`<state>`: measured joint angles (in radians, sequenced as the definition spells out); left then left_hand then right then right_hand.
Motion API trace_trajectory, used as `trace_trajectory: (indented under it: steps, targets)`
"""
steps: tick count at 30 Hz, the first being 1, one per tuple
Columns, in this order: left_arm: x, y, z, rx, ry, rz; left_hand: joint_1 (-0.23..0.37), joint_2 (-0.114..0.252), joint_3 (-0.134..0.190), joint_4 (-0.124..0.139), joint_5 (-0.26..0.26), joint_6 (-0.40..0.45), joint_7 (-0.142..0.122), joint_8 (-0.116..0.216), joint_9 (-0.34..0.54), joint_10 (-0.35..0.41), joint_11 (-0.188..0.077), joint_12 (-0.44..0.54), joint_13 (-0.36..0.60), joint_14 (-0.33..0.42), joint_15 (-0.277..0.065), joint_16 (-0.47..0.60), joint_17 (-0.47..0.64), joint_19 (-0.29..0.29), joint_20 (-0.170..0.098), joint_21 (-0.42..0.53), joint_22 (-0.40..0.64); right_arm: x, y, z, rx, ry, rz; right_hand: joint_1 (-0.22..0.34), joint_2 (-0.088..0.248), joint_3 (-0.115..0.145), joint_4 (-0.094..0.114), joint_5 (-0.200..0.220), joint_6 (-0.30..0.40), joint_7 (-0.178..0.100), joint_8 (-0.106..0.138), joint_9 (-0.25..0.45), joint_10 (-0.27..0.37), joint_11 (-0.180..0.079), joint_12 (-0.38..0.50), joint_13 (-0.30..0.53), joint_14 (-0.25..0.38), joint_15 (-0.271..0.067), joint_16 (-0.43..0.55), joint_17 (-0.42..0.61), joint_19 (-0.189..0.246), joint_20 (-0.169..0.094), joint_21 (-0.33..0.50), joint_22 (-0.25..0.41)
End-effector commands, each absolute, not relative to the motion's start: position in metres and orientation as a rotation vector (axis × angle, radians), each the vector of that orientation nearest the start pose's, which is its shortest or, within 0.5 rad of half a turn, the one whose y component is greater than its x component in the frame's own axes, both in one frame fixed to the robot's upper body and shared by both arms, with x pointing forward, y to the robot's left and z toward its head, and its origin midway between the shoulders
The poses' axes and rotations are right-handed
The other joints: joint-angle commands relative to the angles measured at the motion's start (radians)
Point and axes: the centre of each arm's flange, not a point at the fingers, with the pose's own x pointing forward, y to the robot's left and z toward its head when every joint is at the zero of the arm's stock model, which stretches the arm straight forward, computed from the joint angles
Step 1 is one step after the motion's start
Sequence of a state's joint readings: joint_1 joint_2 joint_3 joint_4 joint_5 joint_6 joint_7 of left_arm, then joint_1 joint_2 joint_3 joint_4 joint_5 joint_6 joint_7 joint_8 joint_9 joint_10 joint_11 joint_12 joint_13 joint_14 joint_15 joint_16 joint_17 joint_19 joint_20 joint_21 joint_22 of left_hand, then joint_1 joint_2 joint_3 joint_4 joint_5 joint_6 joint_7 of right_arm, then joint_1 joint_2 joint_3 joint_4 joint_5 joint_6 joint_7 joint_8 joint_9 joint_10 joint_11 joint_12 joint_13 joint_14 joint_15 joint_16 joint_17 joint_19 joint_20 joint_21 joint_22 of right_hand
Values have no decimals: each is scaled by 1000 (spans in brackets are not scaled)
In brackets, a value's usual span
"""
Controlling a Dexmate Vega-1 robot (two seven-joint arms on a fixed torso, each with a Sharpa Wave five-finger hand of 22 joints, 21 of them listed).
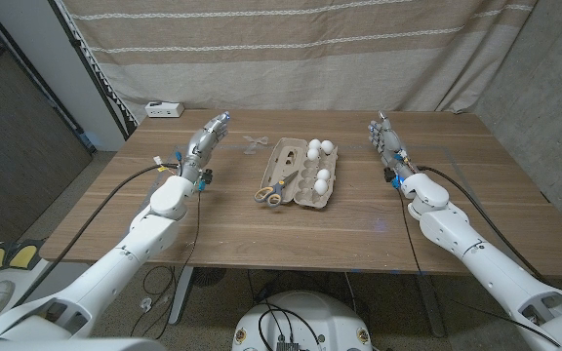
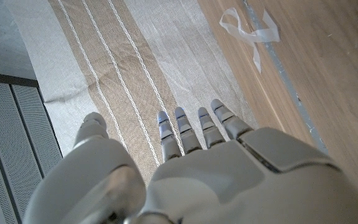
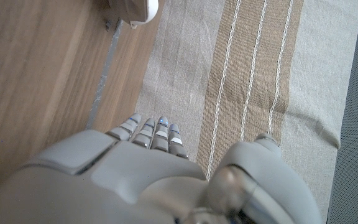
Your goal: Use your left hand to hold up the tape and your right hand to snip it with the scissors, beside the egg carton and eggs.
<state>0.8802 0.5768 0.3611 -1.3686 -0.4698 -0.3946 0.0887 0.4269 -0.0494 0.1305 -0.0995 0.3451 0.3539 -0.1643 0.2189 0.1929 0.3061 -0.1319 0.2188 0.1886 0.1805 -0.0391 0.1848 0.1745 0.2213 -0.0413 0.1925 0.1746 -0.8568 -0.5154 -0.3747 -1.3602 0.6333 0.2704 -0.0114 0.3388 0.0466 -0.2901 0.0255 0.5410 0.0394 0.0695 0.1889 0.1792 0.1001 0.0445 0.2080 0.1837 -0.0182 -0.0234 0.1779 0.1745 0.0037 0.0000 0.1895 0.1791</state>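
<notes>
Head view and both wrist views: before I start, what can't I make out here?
- Tape: head view, too small and clear to find its free end.
- Scissors: head view, blades lie in the egg carton, too small to tell open or closed.
- Egg: right wrist view, cut off by the edge.

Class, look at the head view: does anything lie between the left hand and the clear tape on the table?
Nothing visible does. The left hand holds nothing, and only bare wood separates it from the tape. The egg carton sits beyond, nearer the robot.
</notes>
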Motion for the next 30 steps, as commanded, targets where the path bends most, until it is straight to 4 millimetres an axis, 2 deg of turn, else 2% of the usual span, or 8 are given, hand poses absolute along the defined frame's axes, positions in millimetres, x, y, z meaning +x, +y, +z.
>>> trace_trajectory:
  steps: [1, 16, 22, 26, 30]
  targets:
    - [618, 307, -2, 195, -765, -106, 11, 3, 6, -6, 8, 18, -2, 8, 2, 4, 3, -4, 5, -9, -103, -2, 4, -5, -43, -1, 3, 643, -275, -27, 38, -598, 206, 13, 2, -5, -6, 7, -2, 1, 5, 5, 0, -1, 6, 3, -2, -9, 5, 4, -2, 0, 7, 1]
    - [612, 302, 11, 324, -806, -149, 28, 5, 13, -17, 13, 45, -5, 13, 2, 13, -2, -3, 5, -16, -111, -2, 4, -9, -49, -1, 2, 639, -280, -28, 27, -599, 202, 15, 4, -5, -7, 7, -2, 1, 5, 5, 1, -5, 6, 3, -4, -10, 5, 4, -3, 1, 6, 1]
    - [611, 298, 13, 320, -848, -134, 34, 6, 16, -21, 15, 54, -6, 15, 2, 22, -7, 0, 5, -15, -116, -1, 4, -7, -51, 0, 2, 639, -285, -26, 33, -600, 198, 16, 5, -4, -7, 7, -2, 1, 5, 5, 1, -2, 6, 3, -4, -8, 5, 4, -3, 1, 6, 1]
    - [610, 296, 16, 326, -888, -98, 55, 7, 25, -34, 24, 114, -13, 32, 2, 66, -17, 14, 6, 9, -138, 8, 4, 3, -60, 4, 1, 641, -286, -27, 33, -596, 206, 16, 5, -4, -7, 7, -1, 2, 5, 5, 0, -2, 6, 3, -4, -8, 5, 4, -4, 1, 6, 1]
    - [610, 294, 19, 341, -898, -102, 62, 6, 28, -38, 27, 122, -18, 32, 2, 78, -18, 17, 6, 14, -143, 9, 4, 6, -67, 4, 1, 642, -287, -27, 32, -597, 205, 16, 6, -4, -7, 7, -1, 0, 5, 5, 1, -1, 7, 3, -5, -9, 5, 4, -4, 1, 6, 2]
